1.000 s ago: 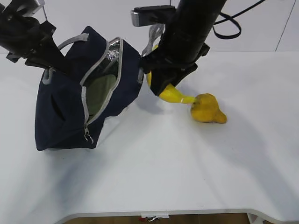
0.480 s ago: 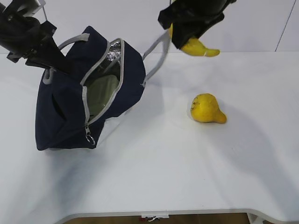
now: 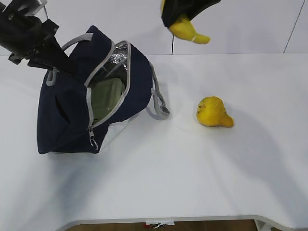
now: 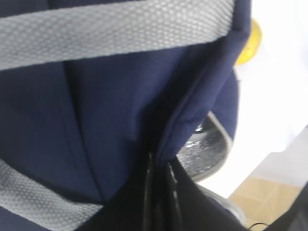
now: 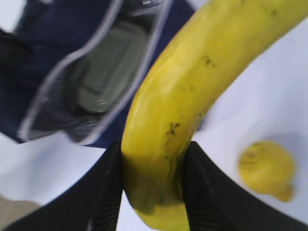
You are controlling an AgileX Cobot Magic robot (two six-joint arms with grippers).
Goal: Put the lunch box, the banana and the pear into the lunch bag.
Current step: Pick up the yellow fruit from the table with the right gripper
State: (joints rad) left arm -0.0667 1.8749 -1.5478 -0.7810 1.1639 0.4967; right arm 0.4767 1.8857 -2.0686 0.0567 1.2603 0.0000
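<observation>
My right end effector [image 5: 151, 180] is clamped on the curved bright yellow banana [image 3: 185, 30], high above the white tabletop [image 3: 192, 163]. My left end effector [image 3: 45, 53] pinches the navy-blue fabric lunch bag [image 3: 67, 115] — sage-green-lidded lunch box [image 3: 107, 96] inside. The squat yellow-orange pear [image 3: 213, 112] lies well right of the bag.

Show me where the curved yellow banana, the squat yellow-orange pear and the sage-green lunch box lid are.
Curved yellow banana [image 5: 192, 96]: right wrist view, mid-body above the fingers.
Squat yellow-orange pear [image 3: 211, 111]: exterior view, its rounded body.
Sage-green lunch box lid [image 3: 107, 97]: exterior view, lid surface inside the bag opening.
</observation>
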